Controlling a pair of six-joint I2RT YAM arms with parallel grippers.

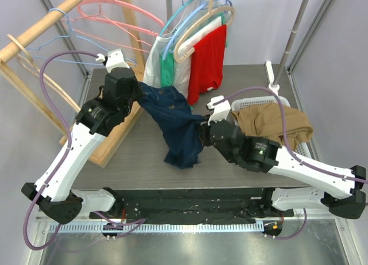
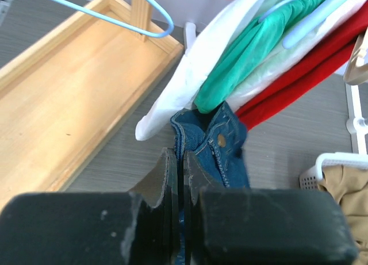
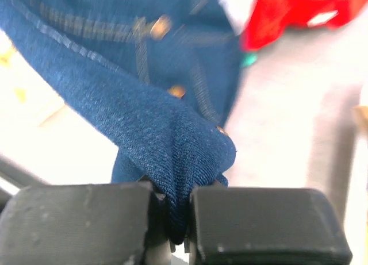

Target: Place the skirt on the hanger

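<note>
While the wooden rack (image 1: 34,32) stands at far left, the left end effector (image 2: 183,161) pinches one waistband corner of the denim skirt (image 1: 175,124). The skirt sags above the desk (image 1: 138,156) across to the right end effector (image 3: 179,219), clamped tight on a fold. Farther right, a white basket (image 1: 253,99) holds tan cloth (image 1: 273,121).

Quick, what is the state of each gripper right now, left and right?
left gripper: fingers closed, holding the denim skirt.
right gripper: fingers closed, holding the same denim skirt at another fold.
</note>
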